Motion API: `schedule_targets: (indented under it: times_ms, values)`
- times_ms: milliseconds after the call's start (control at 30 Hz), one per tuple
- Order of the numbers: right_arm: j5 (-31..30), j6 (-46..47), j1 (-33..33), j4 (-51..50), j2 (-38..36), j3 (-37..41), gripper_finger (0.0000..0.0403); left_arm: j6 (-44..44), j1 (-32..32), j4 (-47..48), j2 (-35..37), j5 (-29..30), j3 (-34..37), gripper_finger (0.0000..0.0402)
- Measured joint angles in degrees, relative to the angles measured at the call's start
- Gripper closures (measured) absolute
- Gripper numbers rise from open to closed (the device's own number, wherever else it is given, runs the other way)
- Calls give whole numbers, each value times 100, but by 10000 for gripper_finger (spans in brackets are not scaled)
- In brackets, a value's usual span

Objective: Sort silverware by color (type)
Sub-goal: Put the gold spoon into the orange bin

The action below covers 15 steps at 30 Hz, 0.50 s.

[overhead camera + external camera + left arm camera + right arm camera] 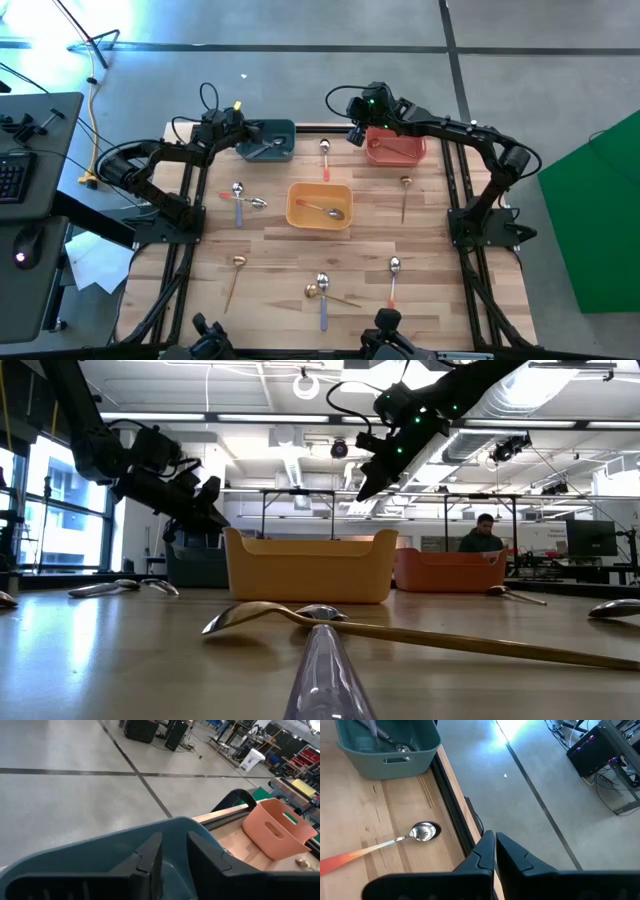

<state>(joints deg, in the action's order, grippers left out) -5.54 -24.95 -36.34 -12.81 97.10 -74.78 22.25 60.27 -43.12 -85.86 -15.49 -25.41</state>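
No writing or brand can be read. The left gripper [243,131] hangs over the teal bin [283,131] at the bench's [270,243] far left, jaws slightly parted and empty; a silver-headed spoon [262,150] lies inside. The right gripper [354,137], jaws closed and empty, hovers beside the red bin [393,150]. An orange-handled spoon [325,157] lies between the bins.

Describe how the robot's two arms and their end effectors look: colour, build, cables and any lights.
Both arms are dark, black jointed links on black frame posts at the table's sides. Black cables loop above each wrist. The left end effector and the right end effector each end in two dark angular fingers. The right wrist shows a small green light, the left a small yellow tag.
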Motion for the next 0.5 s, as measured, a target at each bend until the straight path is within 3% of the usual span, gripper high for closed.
schedule_targets:
  times_ms: [267, 500]
  values:
    - [-2, 0, 0, -1, 2, 0, 403, -427, 9, 180, 516, 85, 0, 280]
    - [-2, 0, 0, -1, 2, 0, 403, -872, 9, 718, 1138, 103, 0, 278]
